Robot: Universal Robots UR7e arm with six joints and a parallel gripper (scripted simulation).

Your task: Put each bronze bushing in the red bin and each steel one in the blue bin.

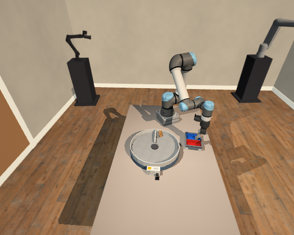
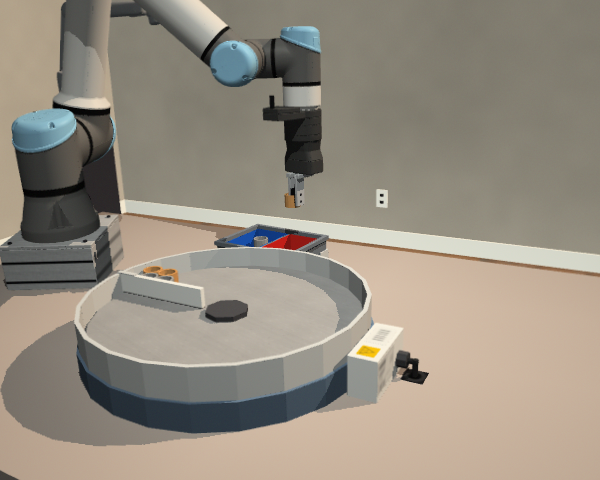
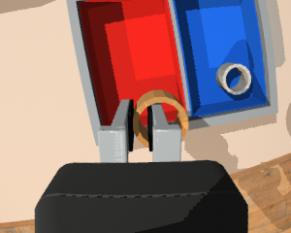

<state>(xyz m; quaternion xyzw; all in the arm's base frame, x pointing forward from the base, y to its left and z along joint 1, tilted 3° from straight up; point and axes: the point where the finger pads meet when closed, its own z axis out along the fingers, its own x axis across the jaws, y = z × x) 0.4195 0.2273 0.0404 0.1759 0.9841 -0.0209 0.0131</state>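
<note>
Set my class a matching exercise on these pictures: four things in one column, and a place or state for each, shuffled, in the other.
Things
1. Blue bin
2. Jaws
3. Dark hub
4. White divider

Places and states
A. At the middle of the turntable
B. Shut on the wall of a bronze bushing
C. Beside the cluster of bushings
D. Has a steel bushing in it

Right pairs: 1-D, 2-B, 3-A, 4-C
</note>
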